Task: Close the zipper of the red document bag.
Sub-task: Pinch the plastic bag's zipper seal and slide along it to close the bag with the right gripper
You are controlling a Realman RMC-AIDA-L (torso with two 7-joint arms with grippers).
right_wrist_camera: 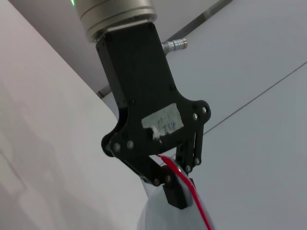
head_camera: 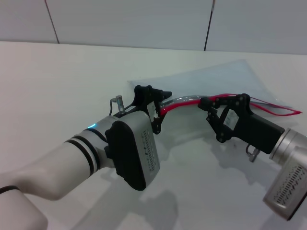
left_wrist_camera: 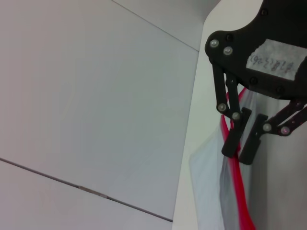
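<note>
The left gripper (head_camera: pixel 160 98) has its jaws closed on the zipper (head_camera: pixel 192 100) near the bag's (head_camera: pixel 216 79) left end, pinching the red strip where it rises off the bench (head_camera: pixel 57 86); the right wrist view shows this gripper (right_wrist_camera: pixel 175 191) from behind with the red line running out of its tips. The right gripper (head_camera: pixel 207 105) has its jaws shut on the zipper further along, toward the middle of the strip, and the left wrist view shows its two fingers (left_wrist_camera: pixel 232 139) clamped together over the red edge (left_wrist_camera: pixel 235 177). Between the two grippers the zipper is lifted clear of the bench and bows slightly, while beyond the right gripper it falls back and splits into two red lines that reach the bag's far right corner, so that stretch looks unclosed. The bag itself lies flat behind both grippers, its red edge facing the robot. I cannot make out the slider tab, so it is unclear whether either gripper holds it. The risks, as I judge them: if the right jaws hold only fabric, a pull will drag or crumple the thin bag rather than close it; if the left grip slips, the whole bag will slide along the bench with the pull.
</note>
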